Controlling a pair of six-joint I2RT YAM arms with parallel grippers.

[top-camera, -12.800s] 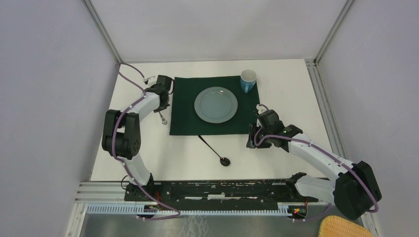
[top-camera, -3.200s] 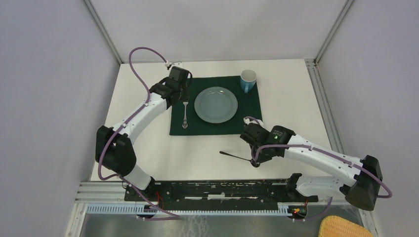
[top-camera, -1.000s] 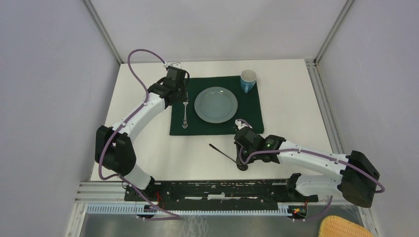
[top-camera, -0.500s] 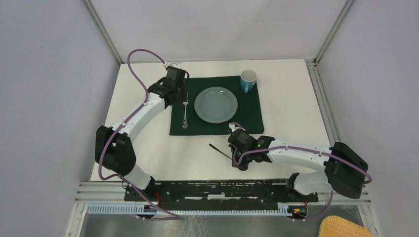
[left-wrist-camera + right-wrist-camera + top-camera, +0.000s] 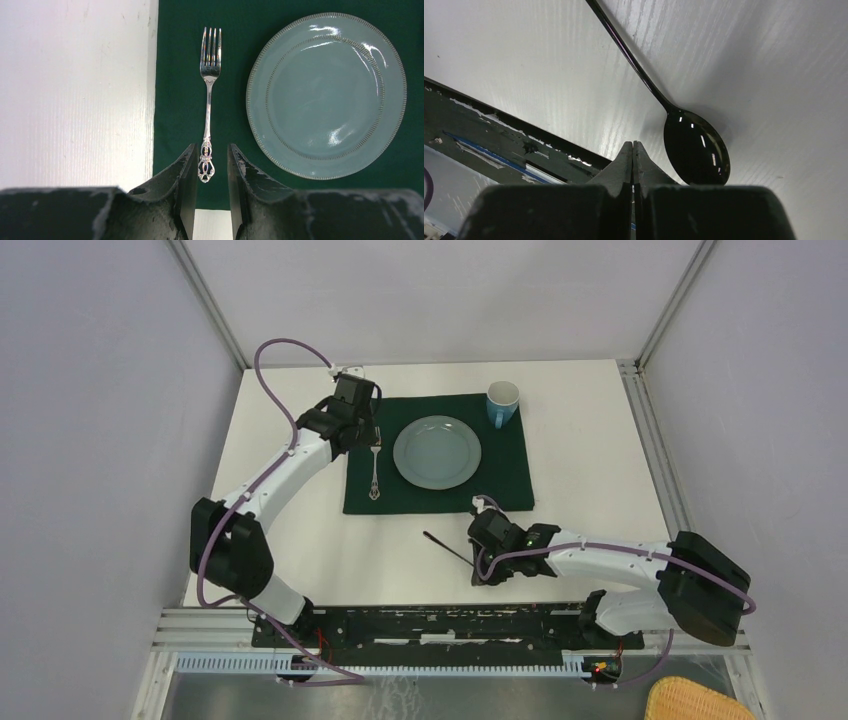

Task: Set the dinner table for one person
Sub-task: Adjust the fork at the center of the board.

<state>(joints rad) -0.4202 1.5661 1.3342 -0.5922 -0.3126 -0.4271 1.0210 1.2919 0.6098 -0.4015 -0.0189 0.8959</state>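
Observation:
The white dinner table carries a dark green cloth with a grey-blue plate, a blue mug and a silver fork lying left of the plate. My left gripper hovers open above the cloth; in its wrist view the gripper frames the handle end of the fork without touching it. A dark spoon lies on bare table below the cloth. My right gripper is shut and empty; in its wrist view the gripper sits just left of the spoon's bowl.
A black and metal rail runs along the table's near edge, close behind the right gripper, and shows in the right wrist view. Grey walls enclose the table on three sides. A wicker basket sits off the table at bottom right.
Since the first frame the fork went from bare table onto the cloth and the spoon turned and slid right. In the last second the right arm shifted slightly; the spoon and left arm stayed.

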